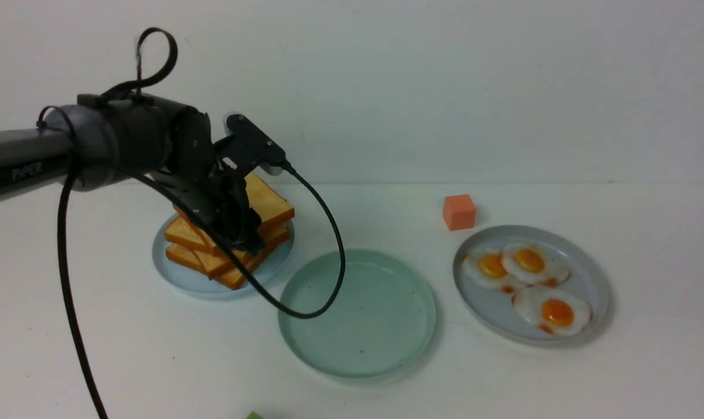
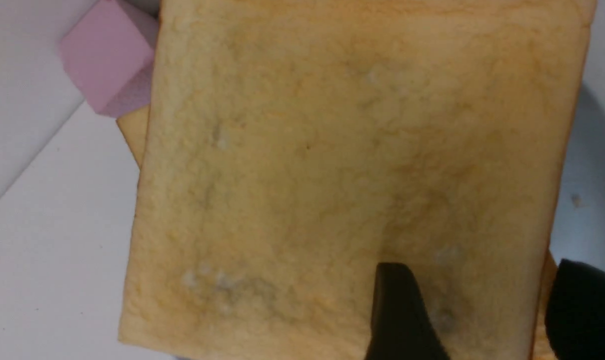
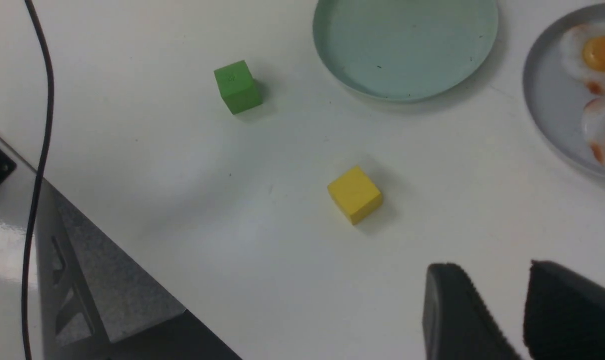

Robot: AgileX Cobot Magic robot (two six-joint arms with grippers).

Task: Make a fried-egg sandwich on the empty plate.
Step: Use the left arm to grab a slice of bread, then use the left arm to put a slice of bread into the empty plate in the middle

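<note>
First step, I judge: my left gripper (image 2: 480,265) has its jaws partly open astride the edge of the top toast slice (image 1: 267,201). Whether it pinches, I cannot tell. The green plate (image 1: 375,314) lies bare just beside the stack. Next I must lift the slice and carry it there.

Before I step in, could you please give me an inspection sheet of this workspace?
Surface: white table.
Job's things: mint-green plate empty, centre; toast stack on left blue-grey plate; three fried eggs on right blue-grey plate.
Clutter: orange cube, green cube, yellow cube, pink cube.
Grippers: left end effector straddles the top toast slice edge, grip unclear; right end effector open, empty.
Cables: black cable loops across the mint-green plate's rim in the front view.
Surroundings: white wall; grey rig panel.
</note>
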